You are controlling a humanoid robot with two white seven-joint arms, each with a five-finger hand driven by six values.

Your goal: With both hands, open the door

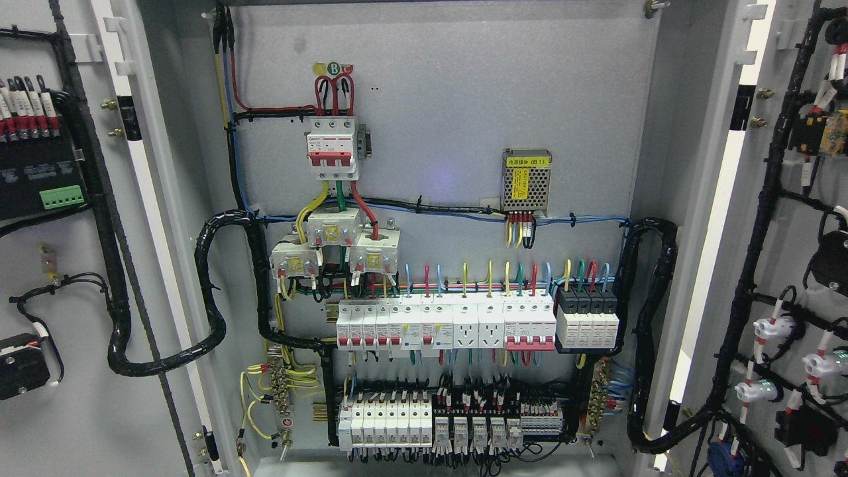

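Note:
An electrical cabinet fills the head view with both doors swung wide. The left door (73, 278) shows its grey inner face with black cable bundles and a green terminal block. The right door (788, 265) also faces inward, carrying wiring and indicator lamp backs. Between them the grey back panel (450, 112) holds a red-and-white main breaker (331, 149), three current transformers (334, 248), a row of white breakers (450, 324) and a lower row of terminals. Neither of my hands nor any arm appears in the picture.
A small perforated power supply (527, 182) with a yellow label sits at the panel's upper right. Thick black corrugated cable loops (212, 298) run from each door hinge side into the cabinet. The cabinet floor edge (430, 467) shows at the bottom.

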